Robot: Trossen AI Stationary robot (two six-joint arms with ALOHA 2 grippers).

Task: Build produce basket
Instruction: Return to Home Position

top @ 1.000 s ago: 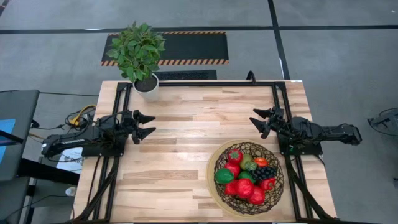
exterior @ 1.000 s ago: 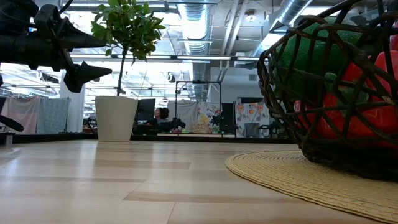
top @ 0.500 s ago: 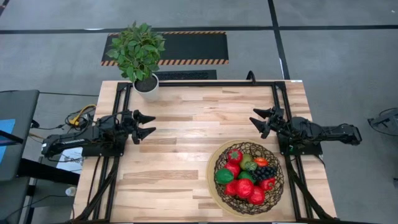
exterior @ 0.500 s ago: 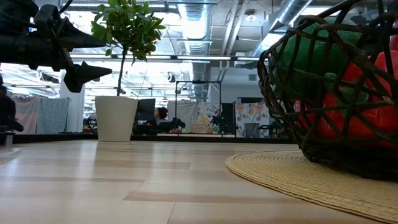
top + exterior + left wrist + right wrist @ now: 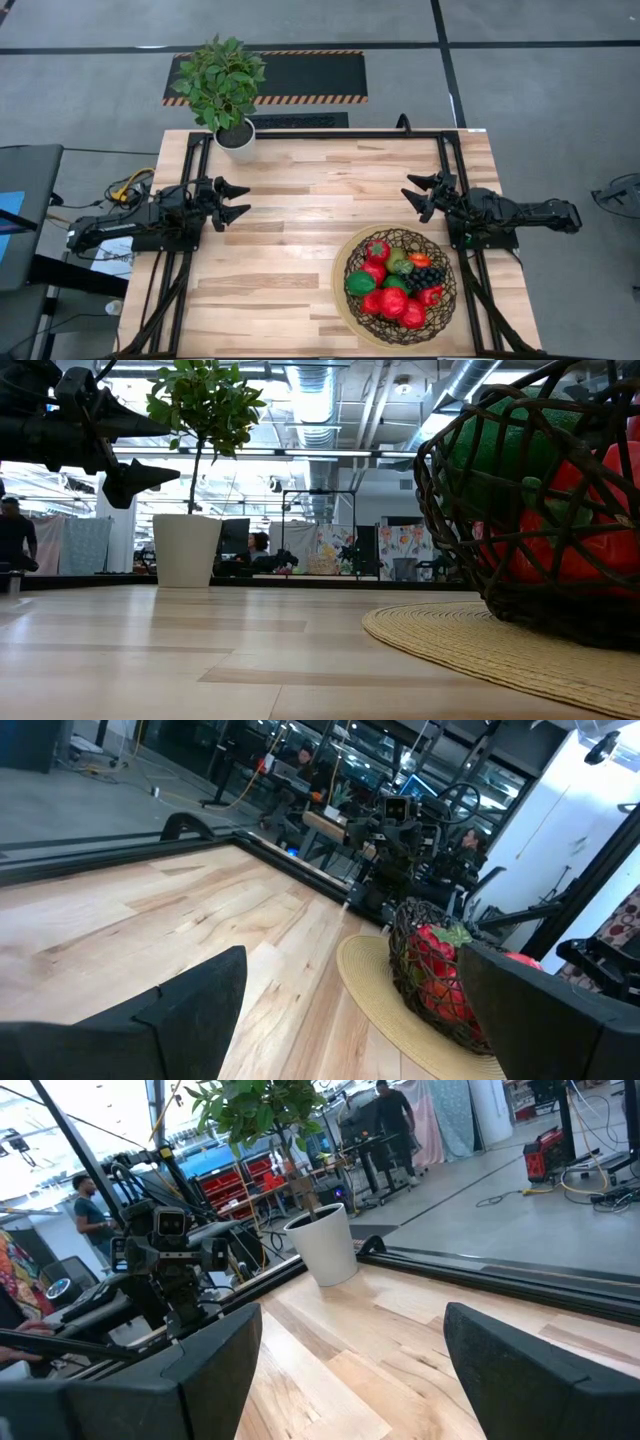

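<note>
The dark wire basket [image 5: 435, 295] stands on a tan round mat near the table's front right and holds the produce [image 5: 392, 282]: red apples and peppers, a green lime, a pear and dark grapes. It also shows in the low view [image 5: 450, 510] and the left wrist view [image 5: 398, 955]. My left gripper [image 5: 240, 200] is open and empty at the table's left edge. My right gripper [image 5: 413, 194] is open and empty at the right edge, beyond the basket.
A potted green plant in a white pot [image 5: 235, 135] stands at the table's far left corner. Bare wooden tabletop [image 5: 320, 200] lies between the two grippers. People stand in the room beyond the table.
</note>
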